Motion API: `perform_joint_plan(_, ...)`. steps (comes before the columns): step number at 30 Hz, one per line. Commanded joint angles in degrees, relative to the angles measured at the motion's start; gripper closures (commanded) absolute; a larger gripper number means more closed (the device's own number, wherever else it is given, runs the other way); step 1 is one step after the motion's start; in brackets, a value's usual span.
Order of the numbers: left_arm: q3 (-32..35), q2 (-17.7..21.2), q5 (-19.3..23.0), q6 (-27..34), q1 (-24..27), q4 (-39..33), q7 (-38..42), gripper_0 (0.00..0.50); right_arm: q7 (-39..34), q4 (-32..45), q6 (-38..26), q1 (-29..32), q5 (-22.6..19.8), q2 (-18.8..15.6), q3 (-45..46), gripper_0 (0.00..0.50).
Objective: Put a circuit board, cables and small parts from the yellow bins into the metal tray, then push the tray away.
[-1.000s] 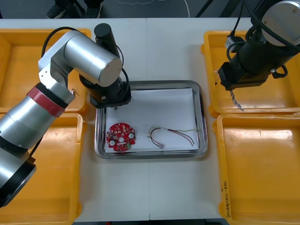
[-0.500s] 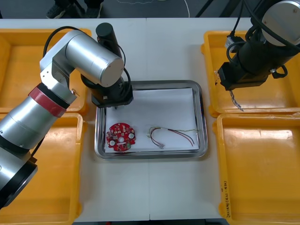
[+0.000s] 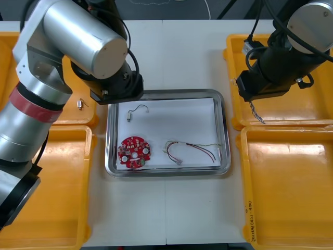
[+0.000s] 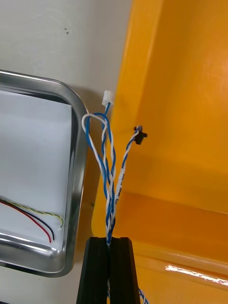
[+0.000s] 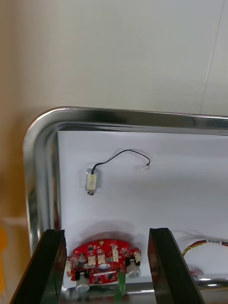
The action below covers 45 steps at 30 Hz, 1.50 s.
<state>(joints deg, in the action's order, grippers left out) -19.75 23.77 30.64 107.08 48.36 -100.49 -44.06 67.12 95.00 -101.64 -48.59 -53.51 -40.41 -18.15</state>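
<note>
Calling the tray (image 3: 225,130) my clock face, with 12 pointing away from the robot.

The right gripper (image 4: 108,240) sits out past 2 o'clock, over the inner wall of the far right bin (image 3: 302,109). Its fingers are pinched tight on the blue cable (image 4: 109,180). It has the cable near one end and the rest dangles in a loose bundle. My guess is that's so it clears the bin wall and tray rim on the way across.

The left gripper (image 5: 107,232) is over the tray's 10 o'clock corner, fingers wide apart with nothing in them. I reckon it's rising away after letting go of the part with the black lead.

What's in the tray, on the white liner:
- the board (image 3: 134,152) at 8 o'clock
- the red cable (image 3: 190,148) at 5
- a part (image 3: 136,110) with a thin black lead at 11

None of them touch. The tray's 2 o'clock corner is bare, so that's where I'd aim the blue cable.

One spare bit (image 3: 79,104) lies in the far left bin (image 3: 73,115), off toward 10 o'clock.
</note>
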Motion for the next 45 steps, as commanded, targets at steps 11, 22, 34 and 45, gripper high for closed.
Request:
perform_joint_plan(11, 12.7, 3.2, -1.3, 2.9, -0.1, -9.3, -2.8, 0.0, 19.0, 6.9, 3.2, -2.7, 2.9, 3.1, -7.3, 0.5)
perform_joint_plan(22, 17.7, 9.5, 0.8, 2.9, -0.1, -7.3, -2.0, 0.0, 34.0, 7.6, 5.3, -2.7, 8.5, 7.9, -10.6, 0.5)
perform_joint_plan(34, 18.9, 16.8, 6.5, 2.9, 0.3, 0.8, -2.5, 0.0, 41.8, 7.7, 12.0, -2.9, 13.3, 9.6, -19.1, 0.5)
perform_joint_plan(45, 17.8, 18.0, 7.9, 1.0, 4.0, 11.9, -4.8, 0.0, 42.3, 6.3, 18.7, -2.9, 15.8, 9.8, -27.1, 0.5)
